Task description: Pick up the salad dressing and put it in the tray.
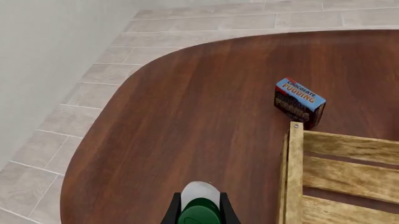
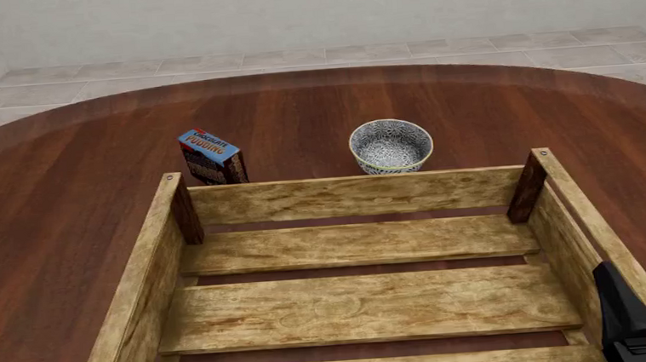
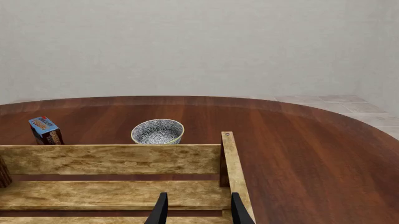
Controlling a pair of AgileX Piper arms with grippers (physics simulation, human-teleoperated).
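The salad dressing bottle (image 1: 199, 205), smooth white plastic with a glossy dark green round cap, is seen in the left wrist view clamped between the black fingers of the left gripper (image 1: 200, 212); it is held outside the tray, beside its near left corner, above the polished red-brown wood table (image 1: 199, 116). In the front view only a pale sliver shows at the left edge. The tray (image 2: 353, 196), a rough, light-wood slatted crate with dark corner posts, lies at the table's middle. Just beyond its far wall stand a rectangular blue-topped chocolate pudding box (image 2: 212, 155) and a round speckled grey-white bowl (image 2: 391, 145). The right gripper (image 3: 198, 209) hangs over the tray's right wall, its black fingers parted and holding nothing.
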